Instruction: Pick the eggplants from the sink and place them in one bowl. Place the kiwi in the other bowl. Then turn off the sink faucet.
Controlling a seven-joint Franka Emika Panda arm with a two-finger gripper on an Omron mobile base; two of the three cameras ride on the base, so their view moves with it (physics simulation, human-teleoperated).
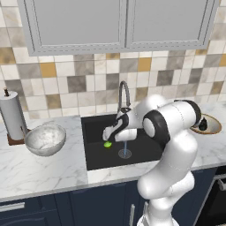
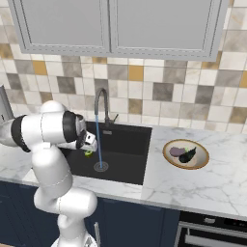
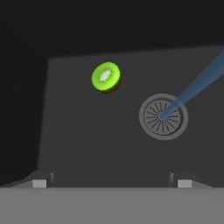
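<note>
On the left of the bench [image 1: 39,170], beside a paper towel roll [image 1: 12,115], the grey speckled bowl [image 1: 45,139] is sitting empty, waiting for the kiwi [image 1: 107,144]. Moving right, the kiwi is lying on the floor of the black sink [image 1: 95,156], left of the drain [image 1: 125,153] and clear of the walls. The gripper [image 1: 108,137] is hovering just above it, its fingers [image 3: 39,183] standing wide apart and gripping nothing. Water is streaming from the faucet [image 1: 123,95] onto the drain, so the tap is running. Further right, the tan bowl [image 2: 202,163] is holding both eggplants [image 2: 183,153], the mauve one and the dark one lying against each other. The kiwi is probably light, wet and a little slippery, and soft enough to bruise; it is showing its cut face upward, so taking hold across its rounded sides, at the widest part, looks safest.
</note>
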